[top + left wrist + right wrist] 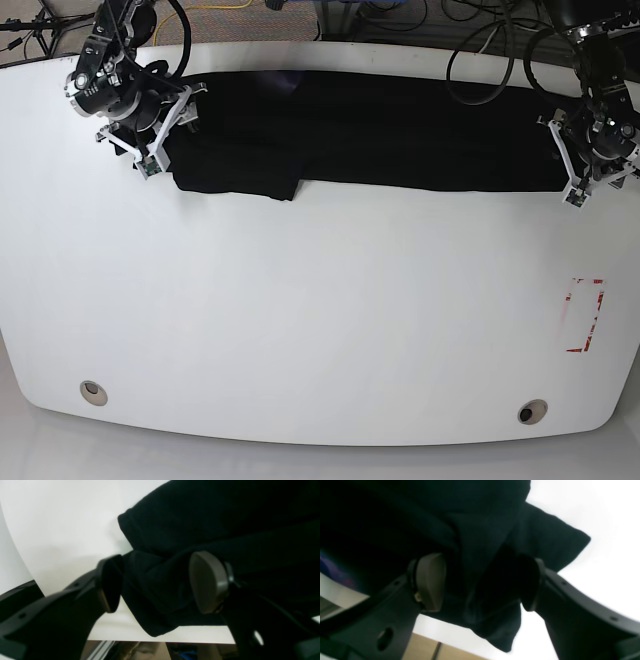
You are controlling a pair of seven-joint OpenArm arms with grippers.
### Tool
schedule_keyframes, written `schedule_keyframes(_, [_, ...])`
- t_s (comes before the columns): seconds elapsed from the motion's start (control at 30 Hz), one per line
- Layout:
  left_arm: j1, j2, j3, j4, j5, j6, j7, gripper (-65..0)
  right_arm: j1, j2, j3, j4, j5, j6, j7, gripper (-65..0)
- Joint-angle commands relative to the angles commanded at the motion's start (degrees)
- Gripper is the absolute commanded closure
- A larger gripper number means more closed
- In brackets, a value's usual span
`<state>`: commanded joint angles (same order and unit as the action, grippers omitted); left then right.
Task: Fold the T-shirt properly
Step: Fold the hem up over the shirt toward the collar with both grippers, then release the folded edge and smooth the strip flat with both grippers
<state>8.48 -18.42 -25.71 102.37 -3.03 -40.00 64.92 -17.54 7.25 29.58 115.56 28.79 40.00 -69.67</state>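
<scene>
Left wrist view: white table (62, 517) behind and below, a strip of floor clutter past its near edge, too blurred to name. Black T-shirt (200, 517) filling the upper right, its folded corner bunched down toward the table edge. Right part of the cloth lost in darkness, no seams readable. Left gripper (155, 585) parted fairly wide, a thick bundle of the T-shirt between its fingers (207, 585); dark pad on one side touching the cloth, grey pad on the other pressed against it.

Right wrist view: same table (607, 530), overexposed to the right of the T-shirt (482, 517); tan surface beyond the table edge, low in the picture. A faint purple-blue patch at far left of the cloth, hard to make out. Right gripper (480, 582) likewise apart but filled, a hanging fold of the T-shirt clamped between its fingers (431, 580).

Base view: T-shirt (380, 130) stretched as a long dark band along the far edge of the table (320, 320), one gripper at each end: right gripper (150, 125), left gripper (585, 160). Cables beyond the table. Red-outlined marking (584, 315) well apart from the T-shirt, nearer the left gripper's side. Fingertips hidden here under the wrists.
</scene>
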Motion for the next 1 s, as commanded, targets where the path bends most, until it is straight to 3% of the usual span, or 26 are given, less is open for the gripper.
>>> schedule_keyframes(0.2, [-3.1, 0.4, -2.2, 5.9, -0.4, 0.0, 4.5, -40.8, 1.3, 0.0, 7.7, -0.3, 15.4, 0.0, 0.4, -42.8])
schedule_keyframes(0.33, [-4.4, 3.1, -5.2, 10.2, -1.3, 0.0, 4.8, -40.8, 3.4, 0.0, 8.3, -0.4, 17.3, 0.0, 0.2, -42.6])
schedule_keyframes(0.4, [-6.1, 4.1, -6.6, 11.0, -2.6, 0.0, 4.8, -40.8, 4.0, -0.6, 8.0, -0.8, 16.2, 0.0, 0.2, -40.4])
schedule_keyframes(0.47, [-7.5, 4.8, -7.8, 10.7, -3.4, 0.0, 4.8, -40.8, 4.7, -2.4, 6.2, -1.7, 14.2, 0.0, 0.2, -34.1])
schedule_keyframes(0.6, [-8.0, 6.8, -7.0, 7.5, -2.8, 0.0, 4.8, -40.3, 4.5, -3.3, 1.9, -1.9, 9.2, 0.0, 0.2, -13.2])
schedule_keyframes(0.63, [-7.9, 7.2, -6.7, 6.8, -2.1, 0.0, 4.8, -38.9, 4.4, -3.3, 0.3, -1.9, 7.0, 0.0, 0.2, -6.0])
schedule_keyframes(0.7, [-7.0, 7.8, -6.6, 5.5, -0.4, 0.0, 4.8, -32.4, 4.1, -3.3, -1.8, -1.9, 4.0, 0.0, 0.2, 0.0])
schedule_keyframes(0.87, [-4.4, 7.7, -6.7, 0.6, 3.0, 0.0, 4.6, -8.1, 1.8, -4.4, -3.2, -2.0, -4.9, 0.0, 1.5, -2.4])
schedule_keyframes(1.0, [-2.2, 6.0, -6.7, -2.4, 3.5, 0.0, 4.6, -5.1, 0.3, -4.0, -3.3, -2.5, -11.4, 0.0, 3.8, -2.4])
